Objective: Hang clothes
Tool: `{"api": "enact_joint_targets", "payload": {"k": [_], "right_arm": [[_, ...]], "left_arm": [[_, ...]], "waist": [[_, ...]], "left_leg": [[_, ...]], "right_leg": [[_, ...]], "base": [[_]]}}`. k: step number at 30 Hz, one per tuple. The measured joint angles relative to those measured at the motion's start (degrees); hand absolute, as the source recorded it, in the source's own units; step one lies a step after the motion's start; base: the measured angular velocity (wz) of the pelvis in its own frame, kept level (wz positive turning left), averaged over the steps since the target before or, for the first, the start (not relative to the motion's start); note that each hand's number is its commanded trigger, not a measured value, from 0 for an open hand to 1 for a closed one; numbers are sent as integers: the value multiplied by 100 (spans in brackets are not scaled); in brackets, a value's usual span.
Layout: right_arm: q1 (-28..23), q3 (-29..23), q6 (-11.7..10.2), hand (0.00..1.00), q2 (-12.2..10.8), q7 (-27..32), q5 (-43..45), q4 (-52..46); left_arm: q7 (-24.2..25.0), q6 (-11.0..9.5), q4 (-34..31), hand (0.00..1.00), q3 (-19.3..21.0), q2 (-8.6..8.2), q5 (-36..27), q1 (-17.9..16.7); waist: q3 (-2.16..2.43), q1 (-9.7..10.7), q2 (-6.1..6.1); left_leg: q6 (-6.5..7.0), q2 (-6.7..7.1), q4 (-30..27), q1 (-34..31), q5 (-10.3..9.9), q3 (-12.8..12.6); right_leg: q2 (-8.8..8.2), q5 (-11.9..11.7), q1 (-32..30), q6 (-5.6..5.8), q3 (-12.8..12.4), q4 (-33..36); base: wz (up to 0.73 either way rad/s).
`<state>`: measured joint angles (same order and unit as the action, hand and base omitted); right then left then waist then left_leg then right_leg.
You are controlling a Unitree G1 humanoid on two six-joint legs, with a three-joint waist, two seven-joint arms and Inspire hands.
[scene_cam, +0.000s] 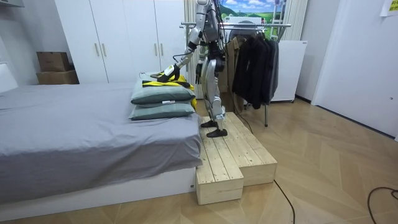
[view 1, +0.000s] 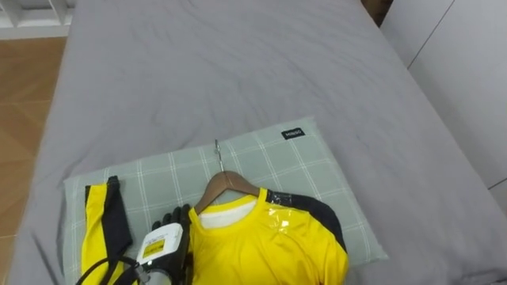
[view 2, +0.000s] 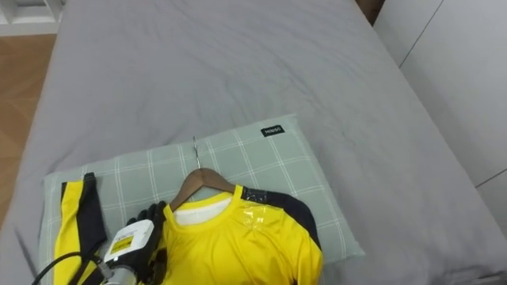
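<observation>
A yellow shirt [view 1: 261,245] with dark shoulder panels lies on a wooden hanger [view 1: 226,184], whose metal hook [view 1: 218,154] points toward the far side of the bed. Both rest on a green checked pillow [view 1: 301,166]. My left hand [view 1: 176,222] comes in from the lower left and sits at the shirt's left shoulder beside the collar, its dark fingers open at the cloth there. One yellow sleeve [view 1: 99,229] with a dark stripe lies spread to the left. In the room view I stand on a wooden platform [scene_cam: 230,155], arm reaching to the shirt [scene_cam: 163,77].
The grey bed [view 1: 238,71] stretches ahead beyond the pillow. Two stacked pillows [scene_cam: 161,102] lie at the bed's end. Behind me stands a clothes rack [scene_cam: 249,25] with dark garments [scene_cam: 255,62]. White wardrobes [scene_cam: 118,37] line the back wall.
</observation>
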<state>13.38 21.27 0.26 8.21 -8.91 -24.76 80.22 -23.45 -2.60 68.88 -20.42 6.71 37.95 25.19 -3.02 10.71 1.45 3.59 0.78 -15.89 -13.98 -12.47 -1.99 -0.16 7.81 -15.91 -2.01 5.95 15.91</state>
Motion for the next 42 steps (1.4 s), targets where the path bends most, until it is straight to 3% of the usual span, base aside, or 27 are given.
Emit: {"api": "enact_joint_targets", "payload": {"k": [2,3,4,10,17,37,42], "right_arm": [[3,-1,6,0,-1,-1,0,0],[5,-1,9,0,-2,-1,0,0],[4,-1,10,0,-2,-1,0,-1],[5,6,32,0,-7,19,-46,-21],[2,5,46,0,-8,98,-70,-30],[4,5,-30,0,-9,55,13,-25],[-59,-1,-44,0,5,71,118,-29]], "left_arm": [[0,0,-4,0,6,2,-7,3],[0,0,-11,7,8,3,-9,11],[0,0,-11,99,10,4,-10,13],[-33,1,-7,100,168,20,-19,109],[-141,56,8,100,364,178,-25,370],[8,6,29,100,342,112,-256,89],[3,-2,-226,100,330,102,-249,-97]], "waist": [[2,1,4],[1,1,9],[2,2,12],[6,-10,68],[13,-8,111],[13,-18,68],[42,-30,23]], "left_leg": [[0,0,-24,-23,3,-20],[0,0,-66,-49,3,-30],[0,0,-75,-55,3,-35],[0,-2,-168,-152,3,-96],[6,4,-190,-149,6,-128],[7,-14,-260,14,6,-129],[6,-11,-119,173,5,-168]], "right_leg": [[-2,-1,-20,-1,-14,10],[-2,-1,-36,-1,-24,27],[-2,-1,-42,-1,-27,33],[-1,0,-141,-1,-96,106],[-5,0,-141,-1,-123,117],[7,-14,28,-22,-130,171],[55,-14,167,-21,-165,62]], "base": [[-4],[-4],[-5],[-5],[0],[0],[-2]]}}
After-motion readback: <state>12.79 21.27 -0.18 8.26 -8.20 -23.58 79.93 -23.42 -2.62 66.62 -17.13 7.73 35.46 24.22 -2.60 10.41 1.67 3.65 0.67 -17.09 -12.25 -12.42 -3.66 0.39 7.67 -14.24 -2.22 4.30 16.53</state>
